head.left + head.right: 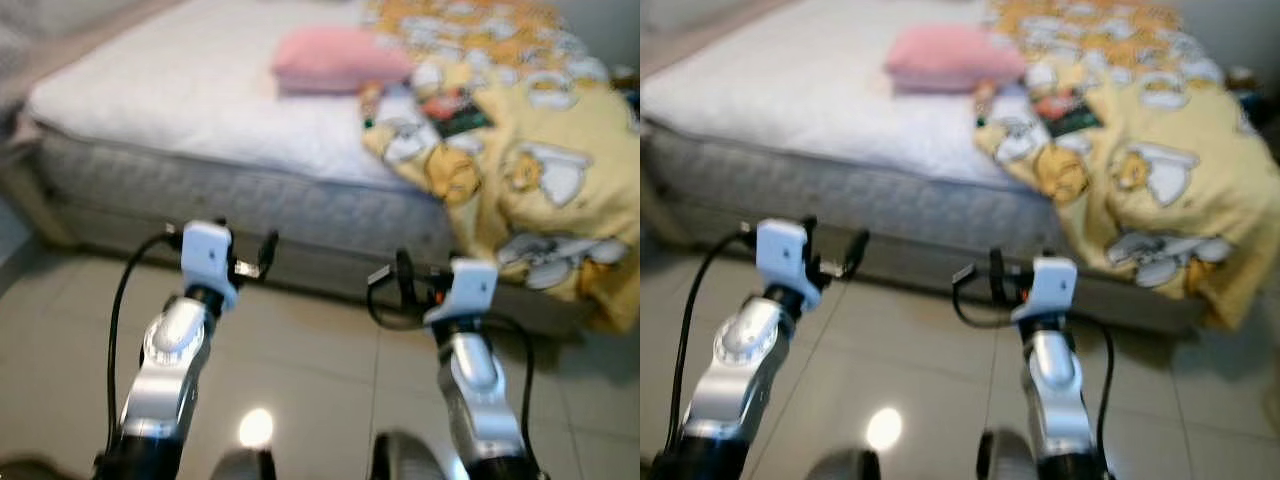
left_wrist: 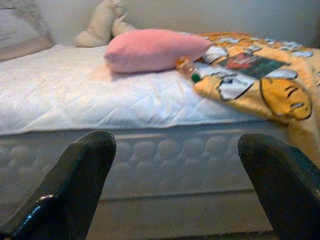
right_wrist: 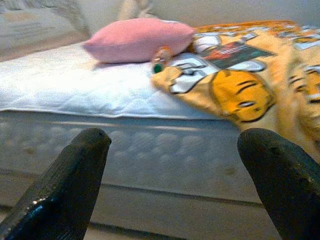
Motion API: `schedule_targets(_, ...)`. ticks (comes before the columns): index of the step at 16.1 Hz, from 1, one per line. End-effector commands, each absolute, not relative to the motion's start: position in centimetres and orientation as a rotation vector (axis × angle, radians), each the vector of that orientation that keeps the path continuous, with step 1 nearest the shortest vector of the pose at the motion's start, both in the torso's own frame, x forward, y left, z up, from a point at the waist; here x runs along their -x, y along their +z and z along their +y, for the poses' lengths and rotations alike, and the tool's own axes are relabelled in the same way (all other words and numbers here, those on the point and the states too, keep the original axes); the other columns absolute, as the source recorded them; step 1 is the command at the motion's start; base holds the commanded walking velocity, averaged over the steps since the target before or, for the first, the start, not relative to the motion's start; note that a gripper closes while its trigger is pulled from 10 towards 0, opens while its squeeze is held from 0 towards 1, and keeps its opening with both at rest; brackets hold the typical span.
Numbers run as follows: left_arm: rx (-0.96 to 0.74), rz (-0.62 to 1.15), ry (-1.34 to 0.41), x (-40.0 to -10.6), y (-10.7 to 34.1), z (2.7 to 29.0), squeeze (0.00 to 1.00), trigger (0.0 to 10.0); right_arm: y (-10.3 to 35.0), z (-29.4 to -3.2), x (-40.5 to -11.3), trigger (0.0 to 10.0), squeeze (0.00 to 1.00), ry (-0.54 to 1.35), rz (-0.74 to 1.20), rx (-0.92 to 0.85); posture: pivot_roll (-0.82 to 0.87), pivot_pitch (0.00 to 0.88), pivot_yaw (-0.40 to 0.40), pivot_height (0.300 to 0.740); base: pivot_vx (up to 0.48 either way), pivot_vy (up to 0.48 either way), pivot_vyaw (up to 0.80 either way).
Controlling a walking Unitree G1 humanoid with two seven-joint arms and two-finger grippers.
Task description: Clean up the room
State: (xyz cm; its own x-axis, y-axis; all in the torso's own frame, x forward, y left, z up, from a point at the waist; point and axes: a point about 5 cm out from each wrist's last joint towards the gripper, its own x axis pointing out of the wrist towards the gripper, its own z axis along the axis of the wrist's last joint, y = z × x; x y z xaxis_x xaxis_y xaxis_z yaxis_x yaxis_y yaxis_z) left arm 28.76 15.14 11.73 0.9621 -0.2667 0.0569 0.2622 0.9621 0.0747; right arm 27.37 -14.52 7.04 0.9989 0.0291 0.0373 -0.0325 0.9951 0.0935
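While both silver arms reach forward over the pale tiled floor (image 1: 330, 380), each one ends short of the bed, held at about the height of the mattress side. The left gripper (image 2: 175, 180) points at the quilted side of the mattress (image 2: 165, 160), its two black fingers (image 2: 75, 185) spread wide with nothing between them. The right gripper (image 3: 175, 180) is posed the same way, fingers (image 3: 65, 185) parted and empty, aimed at the same side of the bed a little further along. From the head camera the two wrists sit roughly level with each other and well apart, black cables looping beside them.

Beyond the grippers lies the bed with its white mattress top (image 1: 190, 90). A yellow blanket (image 1: 540, 170) printed with cartoon figures covers the right part and hangs over the near edge toward the floor. At the blanket's inner edge lies a small bottle (image 3: 160, 57) with a green cap and an orange label, just beside a pink pillow (image 2: 152, 49). A dark flat packet or booklet (image 3: 240, 52) rests on the blanket near it. Farther back, a cream plush toy leans by the wall.
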Motion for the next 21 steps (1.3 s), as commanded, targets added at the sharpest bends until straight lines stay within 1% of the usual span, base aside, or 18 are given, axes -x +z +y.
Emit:
schedule_targets(1, -0.079, -0.088, -0.267, -28.8, 12.2, 15.1, 0.0, 10.0, 7.6, -14.7, -27.7, 10.0, 0.0, 0.023, -0.058, -0.103, 0.02, 0.0, -0.005, 0.716, 0.322, 0.356, 0.0)
schedule_targets(3, -0.094, -0.09, -0.284, -28.8, 12.3, 14.8, 0.0, 10.0, 7.5, -14.8, -27.7, 10.0, 0.0, 0.015, -0.053, -0.114, 0.02, 0.0, -0.006, 0.74, 0.324, 0.354, 0.0)
schedule_targets(6, -0.105, -0.087, -0.296, -28.8, 12.2, 14.7, 0.0, 10.0, 7.2, -14.8, -27.7, 10.0, 0.0, 0.0, -0.026, -0.11, 0.01, 0.0, -0.003, 0.74, 0.351, 0.325, 0.0)
schedule_targets(9, -0.147, -0.102, -0.332, -28.8, 12.5, 14.3, 0.0, 10.0, 7.0, -14.9, -27.7, 10.0, 0.0, -0.017, -0.02, -0.11, 0.01, 0.0, 0.004, 0.74, 0.464, 0.0, 0.0)
schedule_targets(14, -0.166, -0.084, -0.348, -28.7, 12.2, 14.0, 0.0, 10.0, 7.0, -15.1, -27.8, 10.0, 0.0, -0.032, -0.014, -0.116, 0.01, 0.0, 0.007, 0.74, 0.48, 0.0, 0.0)
schedule_targets(17, -0.189, -0.055, -0.361, -28.8, 11.8, 13.6, 0.0, 10.0, 7.0, -14.9, -27.9, 10.0, 0.0, -0.025, -0.012, -0.118, 0.01, 0.0, 0.005, 0.74, 0.0, 0.0, 0.0)
schedule_targets(18, -0.173, -0.066, -0.356, -28.8, 11.9, 13.6, 0.0, 10.0, 7.1, -14.9, -27.9, 10.0, 0.0, -0.024, -0.013, -0.117, 0.01, 0.0, 0.005, 0.74, 0.0, -0.33, 0.0)
schedule_targets(21, -0.168, -0.065, -0.345, -28.9, 12.0, 13.8, 0.0, 10.0, 7.2, -15.0, -28.0, 10.0, 0.0, -0.023, -0.017, -0.115, 0.01, 0.0, 0.004, 0.74, 0.285, -0.382, 0.0)
